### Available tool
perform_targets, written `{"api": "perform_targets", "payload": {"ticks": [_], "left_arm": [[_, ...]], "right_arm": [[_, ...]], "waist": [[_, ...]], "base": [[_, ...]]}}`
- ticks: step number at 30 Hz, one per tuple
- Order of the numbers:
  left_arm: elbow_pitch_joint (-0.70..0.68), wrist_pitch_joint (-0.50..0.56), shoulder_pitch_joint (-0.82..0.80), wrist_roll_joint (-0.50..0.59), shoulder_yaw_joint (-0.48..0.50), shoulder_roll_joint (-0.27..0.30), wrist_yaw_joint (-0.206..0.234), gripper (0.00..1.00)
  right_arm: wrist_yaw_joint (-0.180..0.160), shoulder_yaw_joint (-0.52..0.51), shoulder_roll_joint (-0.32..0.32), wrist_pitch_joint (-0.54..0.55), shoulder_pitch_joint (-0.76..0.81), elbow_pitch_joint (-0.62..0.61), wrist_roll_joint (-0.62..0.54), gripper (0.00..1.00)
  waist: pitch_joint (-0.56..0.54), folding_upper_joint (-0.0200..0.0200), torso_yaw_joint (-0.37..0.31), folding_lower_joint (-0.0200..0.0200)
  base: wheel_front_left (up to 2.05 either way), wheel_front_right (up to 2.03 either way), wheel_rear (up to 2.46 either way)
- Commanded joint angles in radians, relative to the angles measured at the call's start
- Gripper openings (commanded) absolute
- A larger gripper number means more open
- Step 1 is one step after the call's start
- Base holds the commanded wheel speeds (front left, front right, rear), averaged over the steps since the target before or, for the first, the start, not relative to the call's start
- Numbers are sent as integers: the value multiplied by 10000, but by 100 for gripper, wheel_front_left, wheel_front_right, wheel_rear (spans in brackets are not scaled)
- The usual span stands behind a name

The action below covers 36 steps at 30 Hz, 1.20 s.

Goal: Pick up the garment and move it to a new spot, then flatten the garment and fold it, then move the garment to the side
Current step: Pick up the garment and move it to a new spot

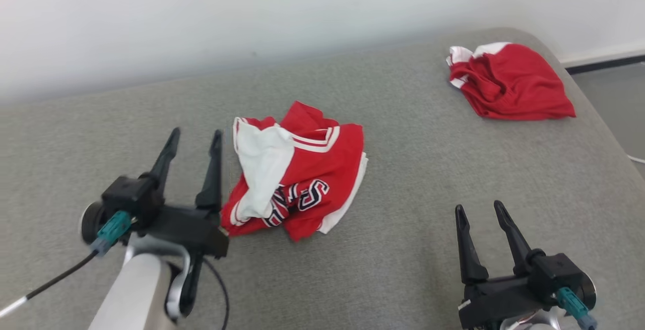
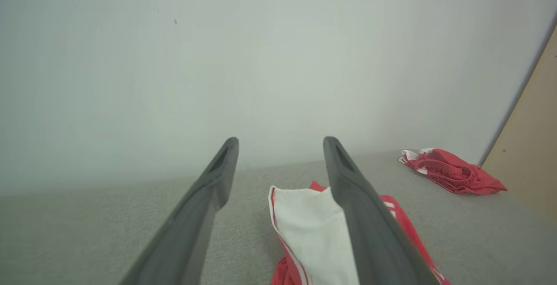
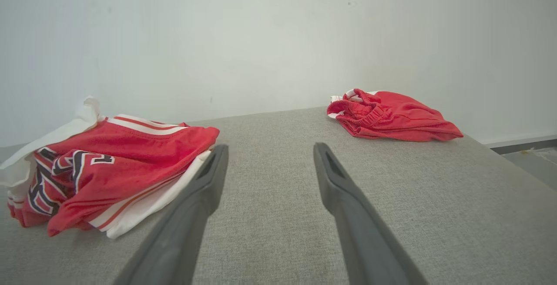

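Observation:
A crumpled red and white garment (image 1: pixel 302 169) with dark lettering lies in a heap in the middle of the grey fabric surface (image 1: pixel 403 259). My left gripper (image 1: pixel 196 132) stands open just to its left, the right finger close beside the cloth's white part, with nothing between the fingers. The left wrist view has the left gripper (image 2: pixel 280 141) open, the garment (image 2: pixel 309 228) partly behind its right finger. My right gripper (image 1: pixel 479 207) is open at the lower right, apart from the cloth. In the right wrist view the right gripper (image 3: pixel 270 147) is open, the garment (image 3: pixel 122 163) to its left.
A second red and white garment (image 1: pixel 509 83) lies bunched at the far right corner, also seen from the wrists (image 2: pixel 452 172) (image 3: pixel 391 117). A pale wall (image 1: pixel 252 12) runs behind the surface. The surface's right edge drops to the floor (image 1: pixel 615 103).

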Motion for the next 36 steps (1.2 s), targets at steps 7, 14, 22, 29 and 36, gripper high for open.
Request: {"api": "perform_targets", "payload": {"ticks": [7, 14, 22, 29, 36], "left_arm": [[-700, -247, 1523, 164, 634, 760, 412, 100], [-1492, -283, 2828, 159, 1360, 989, 495, 100], [-2731, -287, 4222, 738, 2419, 591, 262, 100], [-2990, -289, 5047, 1187, 3176, 108, -165, 100], [-2732, -290, 5509, 1622, 3353, -147, -462, 100]], "right_arm": [[-29, -68, 19, 0, 311, 5, -147, 100], [-29, -106, 21, 0, 504, 53, -179, 100], [-29, -141, 21, -2, 637, -50, -207, 100], [-31, -227, 19, -2, 712, -70, -216, 100], [-29, -235, 21, 0, 832, -21, -186, 100]], "waist": [[-618, 1, 932, 1], [-899, 1, 1301, 1], [-1139, 1, 1573, 1], [-1262, 1, 1768, 1], [-1353, 1, 1881, 1]], "base": [[0, 0, 0], [0, 0, 0], [0, 0, 0], [0, 0, 0], [0, 0, 0]]}}
